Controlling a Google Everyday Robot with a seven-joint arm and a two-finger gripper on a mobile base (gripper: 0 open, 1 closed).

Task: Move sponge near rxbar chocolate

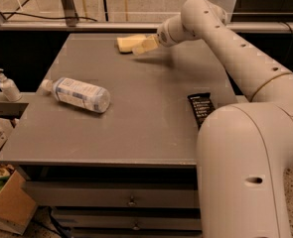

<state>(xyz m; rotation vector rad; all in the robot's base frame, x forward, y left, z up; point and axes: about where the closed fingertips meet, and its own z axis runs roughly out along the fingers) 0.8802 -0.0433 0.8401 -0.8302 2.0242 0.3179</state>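
Note:
The pale yellow sponge (128, 42) lies on the grey table (136, 108) at its far edge, near the middle. My gripper (142, 47) reaches over from the right; its pale yellow fingers sit right beside the sponge's right end, close to or touching it. The rxbar chocolate (201, 107), a dark wrapper with white lettering, lies near the table's right edge, partly hidden by my arm's large white body in the foreground.
A clear plastic bottle (79, 94) with a white label lies on its side at the table's left. A small white pump bottle (7, 86) stands on a ledge left of the table. Cardboard boxes sit on the floor at lower left.

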